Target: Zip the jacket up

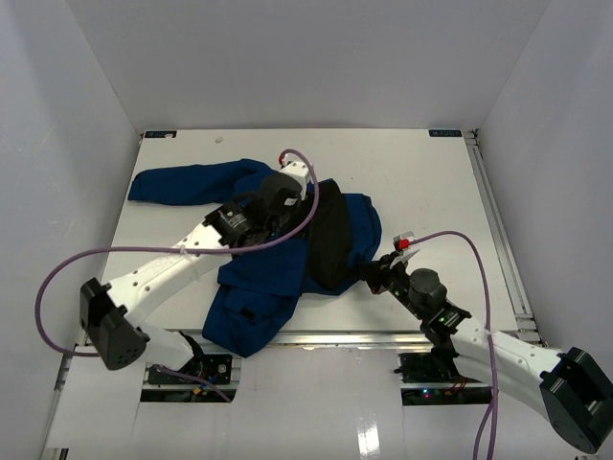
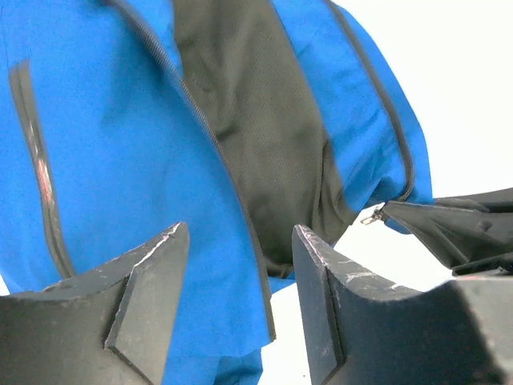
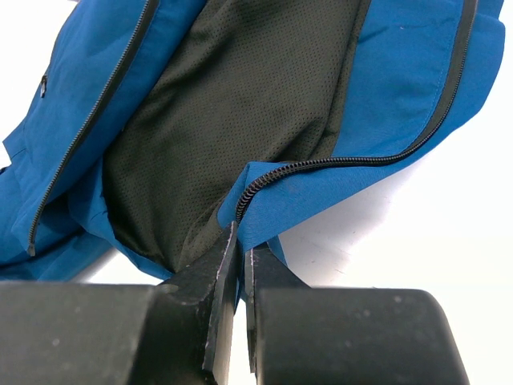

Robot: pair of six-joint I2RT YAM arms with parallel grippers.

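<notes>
Top external view showed the royal-blue soft fabric jacket [image 1: 268,278] spread across the middle of the flat white table [image 1: 421,182], front open, one sleeve stretched toward the far left. Black left gripper [image 1: 290,180] hovered over the jacket's upper part. Black right gripper [image 1: 375,273] sat at the lower right hem. Jaw states were not readable from up there.

Left wrist view filled that in. The left gripper [image 2: 239,241] stood wide apart, nothing between the fingers, blue jacket [image 2: 120,144] below them. Only this view showed the small metal zipper pull [image 2: 370,215] at the right front edge, just beside the right gripper [image 2: 465,233]. It also showed a dark pocket zip [image 2: 36,168] with a reddish mark, too blurred to read.

Right wrist view had the right gripper [image 3: 240,249] pinched closed on the jacket [image 3: 401,72] at the bottom end of the black zipper teeth [image 3: 321,164]. The perforated black mesh lining [image 3: 240,96] showed clearly only here.
</notes>
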